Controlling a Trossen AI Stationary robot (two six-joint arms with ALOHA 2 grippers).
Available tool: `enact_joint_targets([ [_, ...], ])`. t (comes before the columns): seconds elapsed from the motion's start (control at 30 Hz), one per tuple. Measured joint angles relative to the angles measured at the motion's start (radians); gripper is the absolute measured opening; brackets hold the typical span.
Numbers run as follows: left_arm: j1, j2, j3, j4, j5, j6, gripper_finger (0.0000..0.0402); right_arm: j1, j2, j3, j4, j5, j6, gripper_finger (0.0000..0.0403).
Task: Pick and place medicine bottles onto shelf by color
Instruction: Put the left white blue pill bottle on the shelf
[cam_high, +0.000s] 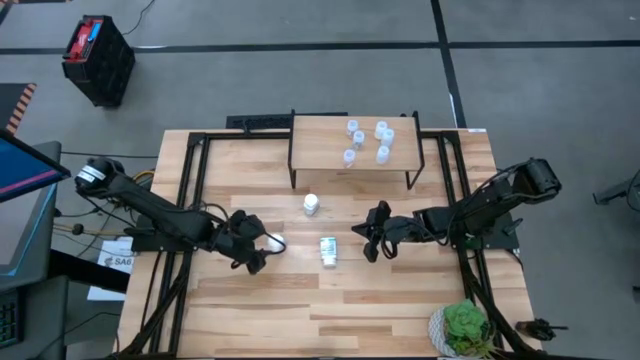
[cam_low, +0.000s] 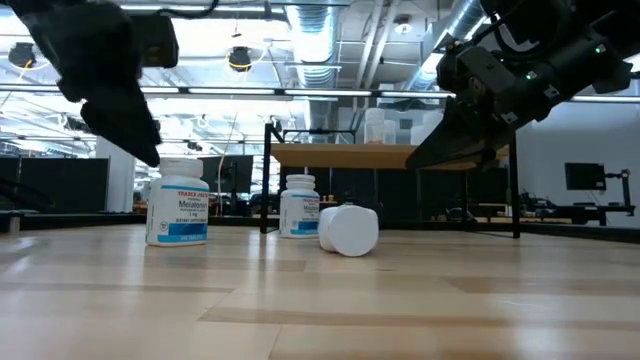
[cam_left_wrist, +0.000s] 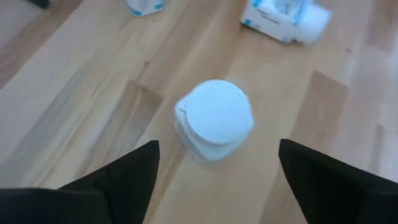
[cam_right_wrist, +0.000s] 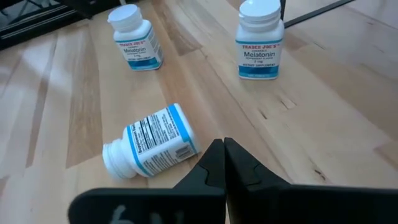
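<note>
Three white medicine bottles are on the table. One stands upright (cam_high: 277, 243) (cam_left_wrist: 214, 121) just beyond my left gripper (cam_high: 262, 250) (cam_left_wrist: 217, 158), whose open fingers flank it without touching. Another stands farther back (cam_high: 311, 204) (cam_right_wrist: 260, 40). The third lies on its side (cam_high: 328, 250) (cam_right_wrist: 152, 148) between the two arms. My right gripper (cam_high: 368, 238) (cam_right_wrist: 222, 155) hovers shut just right of the lying bottle, holding nothing. The shelf (cam_high: 320, 135) stands at the far edge, with several small pale-topped bottles (cam_high: 368, 140) upright on its right half.
A green potted plant (cam_high: 463, 328) sits at the table's near right corner. The shelf's black legs (cam_high: 292, 175) stand on the tabletop at the far side. The left half of the shelf board is bare wood. A black crate (cam_high: 98, 60) is on the floor beyond the table.
</note>
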Motion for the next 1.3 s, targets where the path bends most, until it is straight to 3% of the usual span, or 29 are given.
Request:
enact_joint_targets([
  [0.13,0.002,0.071,-0.002,0.043,-0.016,-0.032,0.0337,0.000,0.000,0.000,-0.006,0.000,0.000,0.0008],
  [0.3,0.009,0.188,-0.001,0.160,-0.018,-0.021,0.0337,0.000,0.000,0.000,-0.011,-0.001,0.001,0.0008],
  [0.57,0.056,0.305,0.015,0.193,-0.044,0.007,0.0333,0.000,0.000,0.001,-0.017,-0.001,0.003,0.0008],
  [0.7,0.073,0.303,0.031,0.198,-0.044,0.049,0.0300,0.000,0.000,0.001,-0.022,-0.002,0.003,0.0008],
  [1.03,0.075,0.292,0.083,0.149,-0.014,0.130,0.0141,0.000,0.000,0.001,-0.023,-0.002,0.003,0.0008],
  [1.17,0.075,0.290,0.085,0.121,-0.004,0.131,0.0140,0.000,0.000,0.002,-0.024,-0.002,0.003,0.0008],
  [1.3,0.088,0.271,0.131,0.033,0.027,0.229,0.0140,0.000,0.000,0.001,-0.024,-0.002,0.003,0.0008],
])
